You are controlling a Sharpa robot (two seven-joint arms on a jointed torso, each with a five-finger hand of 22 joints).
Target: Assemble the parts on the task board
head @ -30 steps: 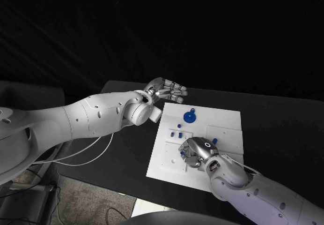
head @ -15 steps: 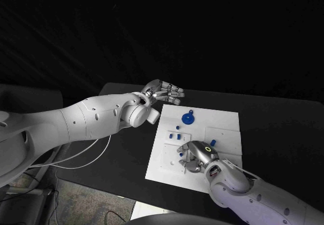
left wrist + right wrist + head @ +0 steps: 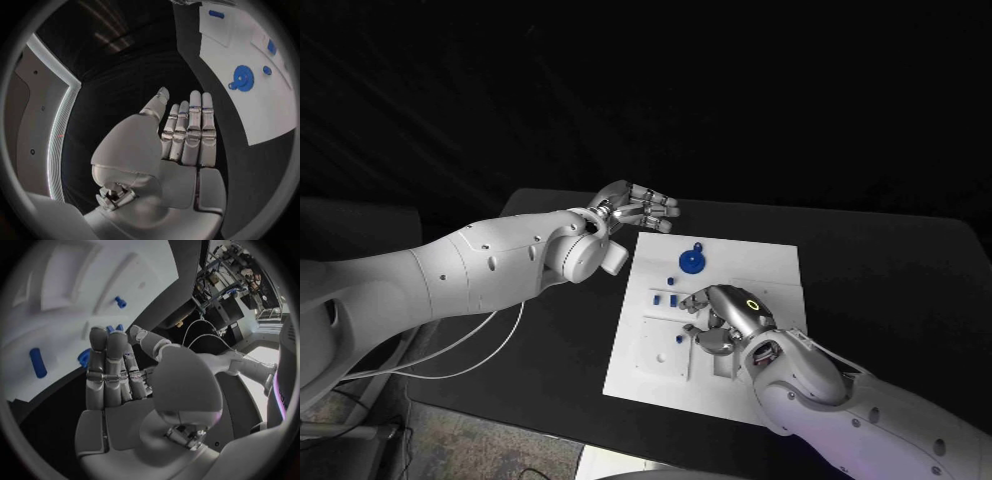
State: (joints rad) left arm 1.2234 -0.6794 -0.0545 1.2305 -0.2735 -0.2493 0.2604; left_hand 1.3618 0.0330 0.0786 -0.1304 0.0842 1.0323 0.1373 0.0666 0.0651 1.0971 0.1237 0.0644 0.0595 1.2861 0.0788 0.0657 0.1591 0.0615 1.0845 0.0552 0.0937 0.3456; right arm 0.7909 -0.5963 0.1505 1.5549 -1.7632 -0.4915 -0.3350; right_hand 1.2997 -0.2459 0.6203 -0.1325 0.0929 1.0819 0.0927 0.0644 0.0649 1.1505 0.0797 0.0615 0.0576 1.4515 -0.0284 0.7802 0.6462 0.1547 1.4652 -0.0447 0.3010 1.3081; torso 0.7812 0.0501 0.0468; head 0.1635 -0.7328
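Task board (image 3: 769, 262) — blue parts (image 3: 691, 261) | right hand (image 3: 718, 318) over it | left hand (image 3: 635, 206) beside

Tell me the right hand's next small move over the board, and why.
Probably lower the right hand and close its fingers on one small blue part below it: the hand holds nothing and hovers over the task board. The left hand waits, open, off the board.
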